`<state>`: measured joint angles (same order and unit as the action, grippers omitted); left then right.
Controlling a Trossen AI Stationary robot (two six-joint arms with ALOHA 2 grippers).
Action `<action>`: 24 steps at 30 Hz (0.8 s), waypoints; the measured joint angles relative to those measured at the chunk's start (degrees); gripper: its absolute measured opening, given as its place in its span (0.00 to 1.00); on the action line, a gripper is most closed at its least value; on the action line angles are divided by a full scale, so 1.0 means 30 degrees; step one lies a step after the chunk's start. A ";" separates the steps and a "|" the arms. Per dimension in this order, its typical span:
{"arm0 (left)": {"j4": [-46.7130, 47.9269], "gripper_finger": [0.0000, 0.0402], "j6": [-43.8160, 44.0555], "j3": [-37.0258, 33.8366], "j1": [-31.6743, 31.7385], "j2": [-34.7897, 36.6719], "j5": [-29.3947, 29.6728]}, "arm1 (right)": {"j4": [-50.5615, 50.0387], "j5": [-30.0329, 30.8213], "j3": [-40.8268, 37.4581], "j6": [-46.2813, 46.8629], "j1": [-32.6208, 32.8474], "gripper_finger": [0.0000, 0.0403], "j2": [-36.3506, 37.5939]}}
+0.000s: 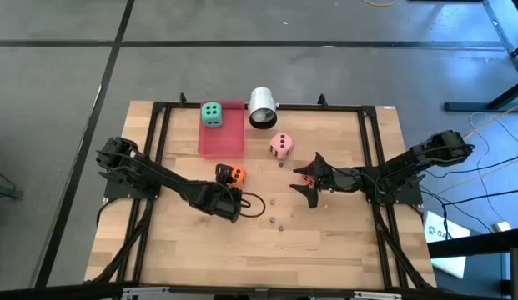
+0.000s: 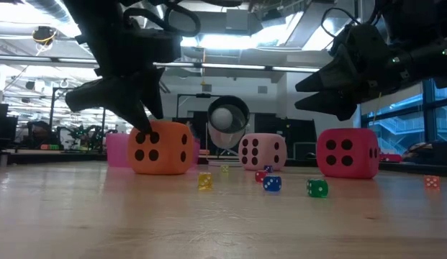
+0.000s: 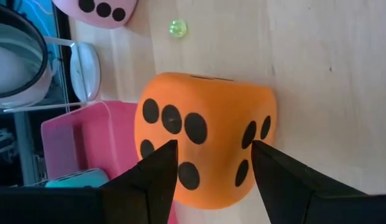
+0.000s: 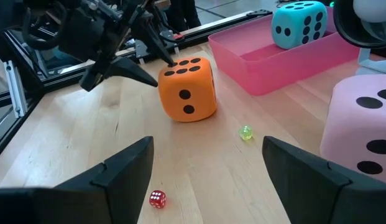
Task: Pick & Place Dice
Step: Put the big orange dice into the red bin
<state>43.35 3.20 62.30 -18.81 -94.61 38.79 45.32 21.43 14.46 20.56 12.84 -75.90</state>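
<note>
the landmark here is the shallow pink plastic tray [image 1: 221, 140], which lies on the light wooden table [image 1: 342, 242] near its far edge.

the soft green cube with dark pips [image 1: 212, 114] sits inside the tray, at its far end. the soft orange cube with dark pips [image 1: 231, 174] stands on the table just beside the near end of the tray. the left gripper [image 1: 234, 177] is at this orange cube: its two dark fingers [image 3: 156, 177] are apart, with their tips still at the cube's top edge, but i cannot tell if they press it. the cube rests on the wood in the low view.

the soft pink cube with dark pips [image 1: 281, 145] stands on the table to the right of the tray, near it. the white cylinder with a dark rim [image 1: 262, 107] lies just beside the far right corner of the tray.

the soft red cube with dark pips [image 2: 348, 152] is farther right of the tray, past the pink cube. the right gripper [image 1: 309, 182] is there above it, with its fingers wide apart and holding nothing.

several tiny coloured dice [image 2: 317, 188] lie scattered on the table, on the near side of the tray.
</note>
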 joint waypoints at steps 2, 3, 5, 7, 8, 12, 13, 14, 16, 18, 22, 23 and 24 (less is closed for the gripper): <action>0.0031 0.49 0.0000 0.0000 0.0000 0.0000 -0.0079 | -0.0004 0.0004 0.0004 0.0000 0.0000 0.74 0.0000; 0.0039 0.49 0.0000 0.0000 0.0000 -0.0002 -0.0150 | -0.0004 0.0007 0.0000 0.0000 0.0000 0.74 0.0000; 0.0050 0.49 0.0000 0.0000 0.0086 -0.0079 -0.0290 | -0.0007 0.0007 0.0006 -0.0007 0.0000 0.74 0.0000; 0.0060 0.49 0.0000 0.0000 0.0219 -0.0127 -0.0362 | -0.0007 0.0007 0.0000 -0.0007 0.0000 0.74 0.0000; 0.0046 0.49 0.0000 0.0000 0.0322 -0.0200 -0.0364 | -0.0007 0.0007 0.0000 -0.0007 0.0000 0.74 0.0000; 0.0116 0.49 -0.0263 0.0016 0.0548 -0.0683 -0.0228 | -0.0007 0.0010 0.0000 -0.0007 -0.0007 0.74 0.0000; 0.0123 0.49 -0.0292 0.0037 0.0554 -0.0819 -0.0166 | -0.0005 0.0015 0.0005 -0.0007 -0.0007 0.74 0.0000; 0.0123 0.48 -0.0306 0.0051 0.0561 -0.0996 -0.0031 | -0.0004 0.0014 0.0001 -0.0007 -0.0006 0.74 0.0000; 0.0119 0.48 -0.0313 0.0058 0.0568 -0.1285 0.0194 | -0.0007 0.0007 0.0000 0.0000 -0.0007 0.74 0.0000; 0.0102 0.49 -0.0300 0.0055 0.0568 -0.1585 0.0367 | -0.0007 0.0007 0.0001 0.0000 -0.0007 0.74 0.0000; 0.0078 0.49 -0.0045 0.0058 0.0584 -0.2117 0.0615 | -0.0007 0.0004 0.0004 0.0004 -0.0007 0.74 0.0000; 0.0059 0.48 0.0005 0.0058 0.0590 -0.2273 0.0674 | -0.0007 0.0000 0.0004 0.0007 -0.0007 0.74 0.0000; 0.0065 0.48 0.0015 0.0051 0.0590 -0.2433 0.0787 | -0.0007 0.0000 0.0007 0.0007 -0.0007 0.74 0.0000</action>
<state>43.55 3.25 62.46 -17.04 -101.91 41.15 45.30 21.43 14.48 20.58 12.82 -75.90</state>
